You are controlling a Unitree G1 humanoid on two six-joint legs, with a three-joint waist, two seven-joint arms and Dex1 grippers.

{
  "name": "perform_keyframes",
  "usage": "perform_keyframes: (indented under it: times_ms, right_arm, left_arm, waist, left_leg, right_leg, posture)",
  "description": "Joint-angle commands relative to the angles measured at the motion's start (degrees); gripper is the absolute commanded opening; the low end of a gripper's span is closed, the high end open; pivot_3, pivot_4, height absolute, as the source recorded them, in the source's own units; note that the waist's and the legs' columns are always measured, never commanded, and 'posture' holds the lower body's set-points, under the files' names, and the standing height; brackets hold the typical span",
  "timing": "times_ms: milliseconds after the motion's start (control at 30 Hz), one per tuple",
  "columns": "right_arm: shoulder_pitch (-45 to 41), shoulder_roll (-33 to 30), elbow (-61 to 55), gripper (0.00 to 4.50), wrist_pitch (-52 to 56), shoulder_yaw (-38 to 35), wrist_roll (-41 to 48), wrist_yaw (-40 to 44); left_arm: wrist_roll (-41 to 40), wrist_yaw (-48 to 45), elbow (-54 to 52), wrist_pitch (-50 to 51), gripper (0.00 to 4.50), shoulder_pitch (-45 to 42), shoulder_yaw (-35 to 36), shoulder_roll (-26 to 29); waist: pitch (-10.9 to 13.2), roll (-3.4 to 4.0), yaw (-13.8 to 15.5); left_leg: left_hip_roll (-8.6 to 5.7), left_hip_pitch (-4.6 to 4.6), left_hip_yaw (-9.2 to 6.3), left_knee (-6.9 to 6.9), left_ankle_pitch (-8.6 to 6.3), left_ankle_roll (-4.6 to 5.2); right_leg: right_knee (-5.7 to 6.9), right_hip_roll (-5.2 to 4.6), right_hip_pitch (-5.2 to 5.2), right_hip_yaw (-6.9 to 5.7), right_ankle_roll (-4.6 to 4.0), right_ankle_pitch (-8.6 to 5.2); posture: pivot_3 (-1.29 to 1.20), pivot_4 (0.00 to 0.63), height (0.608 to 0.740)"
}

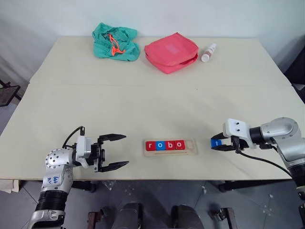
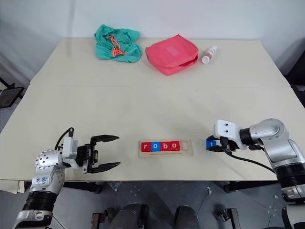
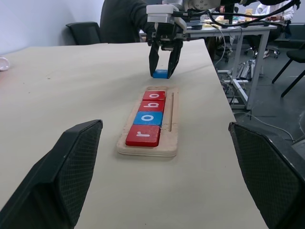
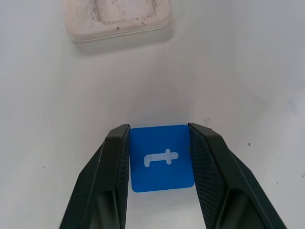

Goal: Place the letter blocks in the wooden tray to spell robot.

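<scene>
Four letter blocks [image 1: 165,145], reading r, o, b, o, sat in the wooden tray [image 1: 170,147], which lay near the front edge of the table [image 1: 152,100], about midway along it; the slot at the tray's right end was bare. The fifth piece, the blue t block [image 4: 162,157], lay flat on the table just right of the tray, near the same front edge. The right gripper [image 4: 160,160] had its two fingers against the block's opposite side edges, clenched on it or nearly so, with the block apparently not yet lifted. The left gripper [image 1: 114,151] hung released, fingers wide, left of the tray and holding nothing. The tile looked thin, rigid and light, probably smooth-faced, so likely to skid or tip if pinched off-centre. Best hold seemed to be across the two side edges at mid-length, as here, low enough to catch its thin sides. The shallow recess would likely want the tile set down level.
</scene>
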Motion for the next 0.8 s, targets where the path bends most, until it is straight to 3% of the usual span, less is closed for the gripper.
perform_keyframes:
  times_ms: [33, 267, 800]
  right_arm:
    - [-1.67, 1.99, -12.63, 1.43, 12.15, -2.61, 6.15, -2.6]
    - [-2.26, 3.36, -20.01, 1.43, 20.8, 0.26, 7.46, -5.03]
    - [-4.74, 6.57, -13.12, 1.43, 14.74, 6.84, 2.81, -4.03]
  left_arm:
    - [-0.72, -0.4, 0.17, -0.4, 4.5, -1.32, 0.88, 0.47]
    - [-0.27, -0.45, 1.55, -0.57, 4.5, -3.04, 0.44, -0.14]
    - [-0.63, 0.74, -0.82, -0.97, 4.5, -0.09, 1.18, 0.1]
  waist:
    - [0.0, 0.0, -0.04]
    - [0.0, 0.0, 0.52]
    - [0.0, 0.0, 0.01]
  left_leg:
    - [0.01, 0.0, -0.02, 0.0, 0.0, 0.0]
    - [-0.08, -0.02, -0.18, 0.01, -0.03, 0.0]
    - [-0.05, -0.03, -0.15, -0.03, -0.02, 0.0]
  right_leg:
    - [0.01, 0.01, 0.0, 0.0, 0.0, 0.0]
    - [-0.01, -0.01, 0.04, 0.0, 0.0, 0.0]
    - [0.0, 0.0, 0.0, -0.06, 0.0, 0.0]
  posture:
    - [0.0, 0.15, 0.74]
    - [0.0, 0.15, 0.74]
    - [0.0, 0.15, 0.74]
